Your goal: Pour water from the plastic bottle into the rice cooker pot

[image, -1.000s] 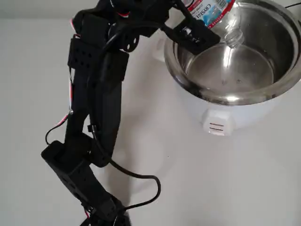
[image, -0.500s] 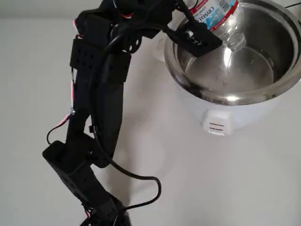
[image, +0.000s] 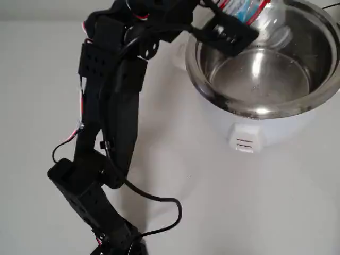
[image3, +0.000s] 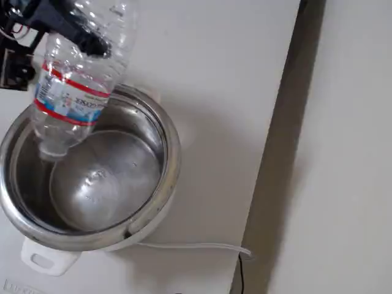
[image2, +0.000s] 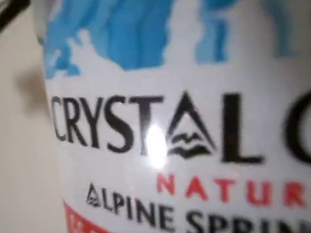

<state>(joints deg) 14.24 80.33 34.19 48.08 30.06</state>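
One black arm reaches across the white table (image: 223,202) in the overhead view, its gripper (image: 234,24) clamped around the plastic bottle (image: 265,21), which hangs tilted, neck down, over the rice cooker pot (image: 255,109) near the pot's 11 o'clock rim. In the fixed view the bottle (image3: 76,92) is held about its upper body by a dark finger (image3: 73,30), its neck pointing into the steel bowl (image3: 165,177) close to the 10 o'clock wall, apart from the metal. Open tabletop lies at 6 and 7 o'clock of the cooker in the overhead view, and the arm's links fill the 9 o'clock side. In the fixed view the table's edge (image3: 269,153) runs close past the pot at 3 o'clock. The label (image2: 195,145) in the wrist view reads "CRYSTAL G", "NATURA" in red and "ALPINE SPRING", under blue mountain artwork. A white cord (image3: 190,246) trails from the cooker's 5 o'clock side toward the table edge. A black cable (image: 154,199) loops beside the arm's base.
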